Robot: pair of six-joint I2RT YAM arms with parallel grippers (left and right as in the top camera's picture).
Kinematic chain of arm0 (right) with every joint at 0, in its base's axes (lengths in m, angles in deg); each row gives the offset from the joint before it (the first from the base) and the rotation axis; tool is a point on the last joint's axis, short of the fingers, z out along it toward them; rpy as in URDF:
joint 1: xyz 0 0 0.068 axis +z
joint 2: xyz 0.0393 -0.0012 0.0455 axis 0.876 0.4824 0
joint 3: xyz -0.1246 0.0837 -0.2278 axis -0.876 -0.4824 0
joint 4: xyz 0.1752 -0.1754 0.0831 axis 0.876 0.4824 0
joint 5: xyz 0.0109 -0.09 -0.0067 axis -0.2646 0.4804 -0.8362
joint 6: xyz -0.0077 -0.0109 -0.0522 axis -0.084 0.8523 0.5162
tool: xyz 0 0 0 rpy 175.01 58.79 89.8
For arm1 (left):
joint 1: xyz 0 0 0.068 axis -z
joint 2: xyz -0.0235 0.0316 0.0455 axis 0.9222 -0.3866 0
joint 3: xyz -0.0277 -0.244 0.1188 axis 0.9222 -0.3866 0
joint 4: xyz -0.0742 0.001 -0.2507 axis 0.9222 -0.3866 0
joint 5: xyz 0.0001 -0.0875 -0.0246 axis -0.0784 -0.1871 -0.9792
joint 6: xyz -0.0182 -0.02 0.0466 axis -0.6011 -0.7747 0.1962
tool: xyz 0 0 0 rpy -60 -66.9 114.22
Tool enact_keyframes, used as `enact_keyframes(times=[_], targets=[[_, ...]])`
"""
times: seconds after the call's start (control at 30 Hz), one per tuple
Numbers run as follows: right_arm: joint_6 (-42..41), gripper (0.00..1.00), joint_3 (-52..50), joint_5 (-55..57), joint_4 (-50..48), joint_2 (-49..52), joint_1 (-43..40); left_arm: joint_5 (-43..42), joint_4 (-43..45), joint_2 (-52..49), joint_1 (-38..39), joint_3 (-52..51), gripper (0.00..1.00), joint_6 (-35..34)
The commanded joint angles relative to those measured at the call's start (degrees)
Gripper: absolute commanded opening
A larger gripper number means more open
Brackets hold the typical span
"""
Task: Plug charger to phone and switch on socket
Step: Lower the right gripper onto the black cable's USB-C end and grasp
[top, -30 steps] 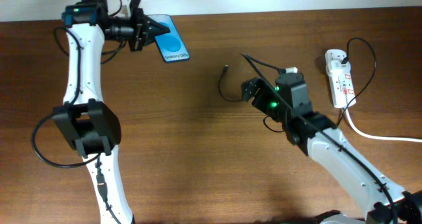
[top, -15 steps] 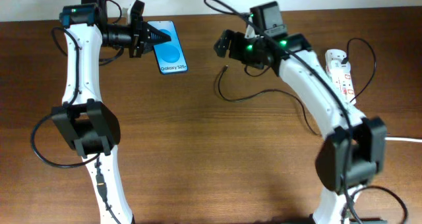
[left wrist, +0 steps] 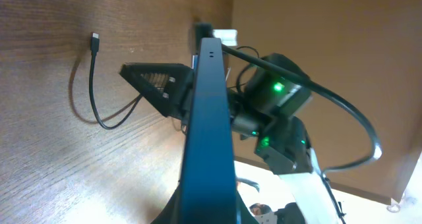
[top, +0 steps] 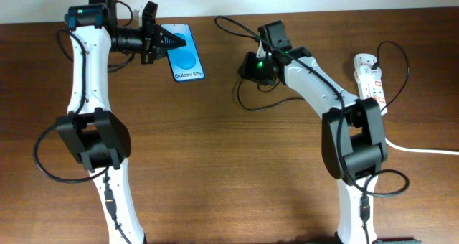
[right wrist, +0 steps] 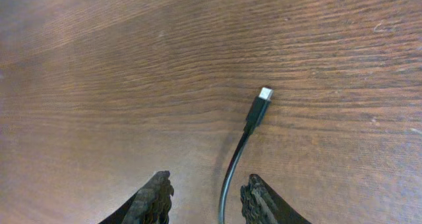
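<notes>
My left gripper [top: 166, 41] is shut on the phone [top: 185, 54], which shows its blue screen at the back left and reads "Galaxy S25". The left wrist view sees the phone [left wrist: 210, 118] edge-on, running up the middle. The charger [top: 239, 95], a thin black cable, loops on the table centre. My right gripper [top: 252, 66] hangs over its free end. In the right wrist view the gripper [right wrist: 208, 188] is open. The cable [right wrist: 231, 174] passes between the fingers, close to the right one, and the plug tip [right wrist: 264, 94] lies just ahead. The socket [top: 369, 82] lies at the far right.
A thick white cord [top: 419, 148] runs from the socket off the right edge. The robot's black cable [top: 237, 23] arches behind the right arm. The left wrist view shows the right arm [left wrist: 277, 92] with its green light past the phone.
The right arm swung from the table's middle to the back, then came down over the charger's free end, its fingers narrowing. The left gripper turned the phone slightly and kept hold.
</notes>
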Motion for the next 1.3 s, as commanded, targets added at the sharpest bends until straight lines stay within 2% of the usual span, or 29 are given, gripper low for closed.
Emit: enact_keyframes(times=[0.0, 0.1, 0.73, 0.8, 0.9, 0.93, 1.0, 1.03, 1.13, 1.27], targets=[[-2.7, 0.33, 1.1, 0.5, -1.0, 3.0, 0.4, -3.1, -0.1, 0.3, 0.2, 0.9, 0.00, 1.1], [-4.0, 0.30, 1.1, 0.5, -1.3, 4.6, 0.4, -3.1, -0.1, 0.3, 0.3, 0.9, 0.00, 1.2], [-6.5, 0.29, 1.1, -1.0, -5.2, 9.5, 1.3, -2.5, -0.1, 0.3, 0.3, 0.9, 0.00, 1.2], [-6.5, 0.24, 1.1, -0.9, -5.3, 9.6, 1.3, -2.5, -0.1, 0.3, 0.3, 0.9, 0.00, 1.2], [-6.5, 0.04, 1.1, -1.0, -5.0, 9.6, 1.0, -2.5, -0.1, 0.3, 0.3, 0.9, 0.00, 1.2], [-6.4, 0.04, 1.1, -1.1, -4.7, 9.6, 1.0, -2.5, -0.1, 0.3, 0.3, 0.9, 0.00, 1.2], [-2.8, 0.04, 1.1, -4.0, -4.4, 9.4, 0.9, -2.5, -0.1, 0.3, 0.3, 0.9, 0.00, 1.1], [4.0, 0.04, 1.1, -7.4, -4.1, 8.0, 0.9, -2.5, -0.1, 0.3, 0.3, 0.9, 0.00, 1.1], [8.1, 0.04, 1.1, -11.7, -3.5, 5.6, 0.2, -2.5, -0.1, 0.3, 0.3, 0.9, 0.00, 1.1], [16.0, 0.04, 1.1, -24.5, -3.0, -0.3, -2.6, -2.5, 0.0, 0.3, 0.3, 0.9, 0.00, 1.2]])
